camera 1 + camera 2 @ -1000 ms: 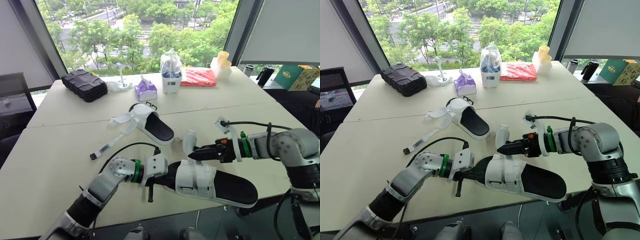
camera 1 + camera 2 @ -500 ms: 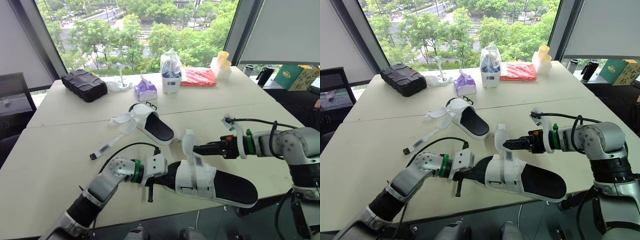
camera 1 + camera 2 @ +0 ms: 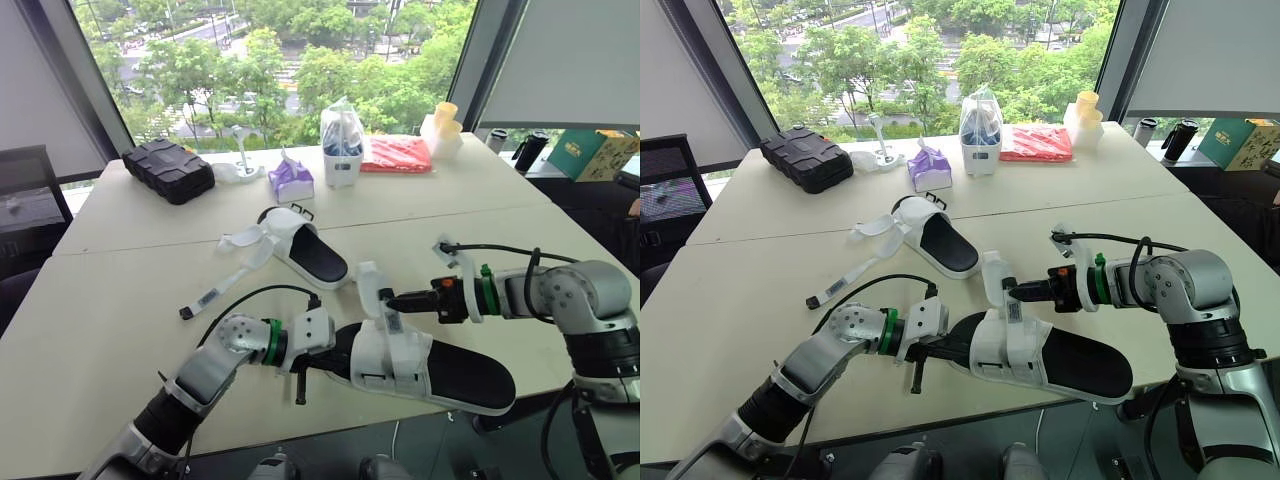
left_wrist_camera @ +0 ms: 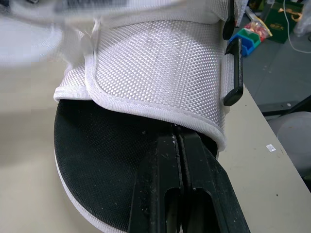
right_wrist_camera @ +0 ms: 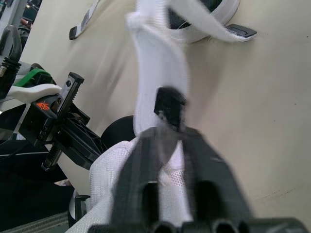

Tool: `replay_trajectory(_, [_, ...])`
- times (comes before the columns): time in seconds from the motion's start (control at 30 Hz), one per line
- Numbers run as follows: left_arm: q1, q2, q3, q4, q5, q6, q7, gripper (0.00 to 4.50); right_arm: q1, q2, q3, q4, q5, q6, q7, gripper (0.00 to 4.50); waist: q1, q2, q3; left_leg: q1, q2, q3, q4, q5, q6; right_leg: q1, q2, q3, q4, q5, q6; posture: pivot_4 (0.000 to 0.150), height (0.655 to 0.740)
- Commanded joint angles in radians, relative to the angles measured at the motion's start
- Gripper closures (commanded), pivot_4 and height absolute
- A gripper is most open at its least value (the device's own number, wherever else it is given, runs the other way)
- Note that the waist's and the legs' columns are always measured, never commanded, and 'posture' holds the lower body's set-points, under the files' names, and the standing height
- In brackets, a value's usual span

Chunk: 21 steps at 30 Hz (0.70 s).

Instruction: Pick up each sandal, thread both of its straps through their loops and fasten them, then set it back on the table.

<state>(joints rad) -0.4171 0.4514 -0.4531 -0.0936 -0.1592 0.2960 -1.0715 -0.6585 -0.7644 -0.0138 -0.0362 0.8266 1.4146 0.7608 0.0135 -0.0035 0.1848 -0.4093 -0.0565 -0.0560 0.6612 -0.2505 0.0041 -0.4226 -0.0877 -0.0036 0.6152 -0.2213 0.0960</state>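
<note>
The near sandal (image 3: 450,372) has a black sole and white straps, and it hangs at the table's front edge. My left gripper (image 3: 333,358) is shut on its end, its fingers (image 4: 165,194) pressed together under the white woven upper (image 4: 155,68). One loose strap (image 3: 369,283) stands up from this sandal. My right gripper (image 3: 390,298) is shut on that strap, and the strap (image 5: 158,68) runs down from between its fingers (image 5: 141,160). The second sandal (image 3: 308,250) lies flat mid-table with its straps (image 3: 245,242) spread open to the left.
Along the back by the window stand a black case (image 3: 168,170), a purple pack (image 3: 292,180), a white bagged container (image 3: 342,140), a red packet (image 3: 397,154) and yellow cups (image 3: 445,125). A thin strip (image 3: 207,298) lies left of the near sandal. A green box (image 3: 590,154) sits far right.
My right gripper was open beside the upright strap and has now shut on it, drawing the strap slightly left. The left gripper and the sandal stayed put.
</note>
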Motion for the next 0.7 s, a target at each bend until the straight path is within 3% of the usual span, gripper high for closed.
replay_trajectory(0.03, [0.007, 0.005, -0.011, 0.011, 0.024, 0.007, 0.004, 4.5, -0.01, -0.021, -0.026, -0.039, 0.005, -0.007, 0.014, 4.44, 0.0, 0.0, 0.0, 0.0, 0.0, 0.0, 0.0, 0.0, 0.0, 0.0, 0.0, 0.0, 0.0, 0.0, 0.0, 0.15, 0.74])
replay_trajectory(0.47, [0.016, 0.007, -0.012, 0.004, 0.021, 0.017, 0.005, 4.5, 0.035, -0.078, -0.128, -0.176, 0.012, -0.077, 0.008, 4.44, 0.0, 0.0, 0.0, 0.0, 0.0, 0.0, 0.0, 0.0, 0.0, 0.0, 0.0, 0.0, 0.0, 0.0, 0.0, 0.15, 0.74])
replay_trajectory(0.7, [0.015, 0.009, -0.014, 0.007, 0.019, 0.022, 0.0, 4.5, 0.169, -0.173, -0.108, -0.338, -0.052, -0.259, 0.08, 4.44, 0.0, 0.0, 0.0, 0.0, 0.0, 0.0, 0.0, 0.0, 0.001, 0.0, 0.0, 0.0, 0.0, 0.0, 0.0, 0.15, 0.74])
